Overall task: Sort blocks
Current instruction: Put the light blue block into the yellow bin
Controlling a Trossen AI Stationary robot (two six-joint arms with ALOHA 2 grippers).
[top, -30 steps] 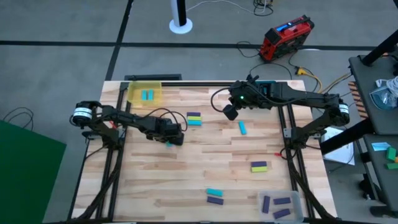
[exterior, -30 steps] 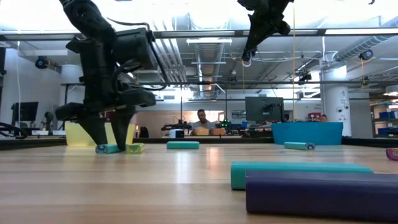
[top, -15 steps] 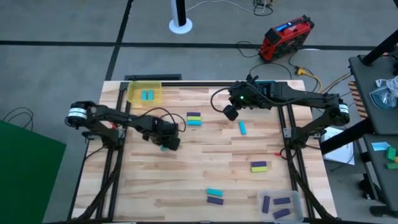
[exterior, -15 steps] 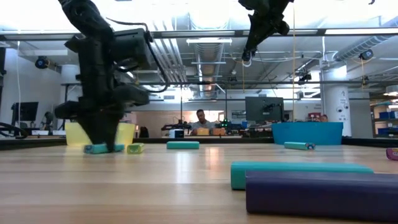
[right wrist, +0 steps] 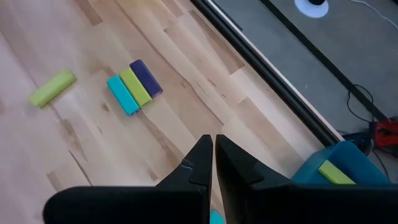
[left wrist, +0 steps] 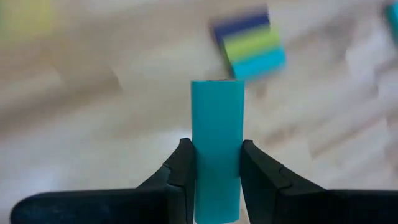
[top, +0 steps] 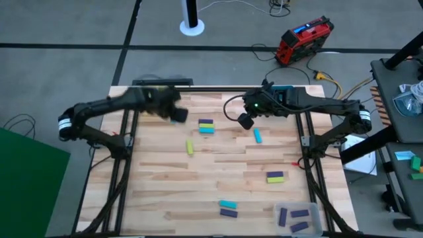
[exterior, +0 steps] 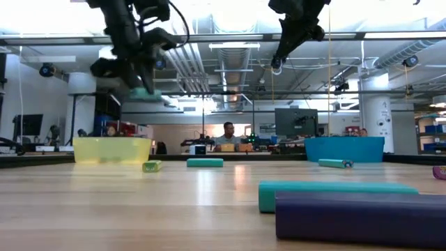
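Note:
My left gripper [top: 177, 115] hangs high over the table's far left part, shut on a cyan block [left wrist: 216, 124]. In the low view it sits above the yellow tray [exterior: 111, 150]. A yellow-green block [top: 190, 147] lies flat on the wood nearby. A purple, yellow-green and cyan trio [top: 206, 126] lies side by side. My right gripper [top: 244, 121] hovers shut and empty over the far middle of the table. My left gripper pinches the cyan block's two long sides [left wrist: 214, 171] between its two fingers [left wrist: 183, 168], toward one end of the block. The fingers come from above. The block [exterior: 144, 93] is lifted well clear of the table.
A lone cyan block [top: 258, 136], a yellow-green and purple pair [top: 275, 176] and a cyan and purple pair [top: 228, 208] lie on the wood. A clear tray [top: 285, 225] with purple blocks sits near right. A blue tray [right wrist: 367, 163] holds a yellow-green block.
My left gripper has shut on the cyan block that lay on the table, lifted it clear, and swung up and toward the far left, toward the yellow tray. The yellow-green block beside it stayed on the wood.

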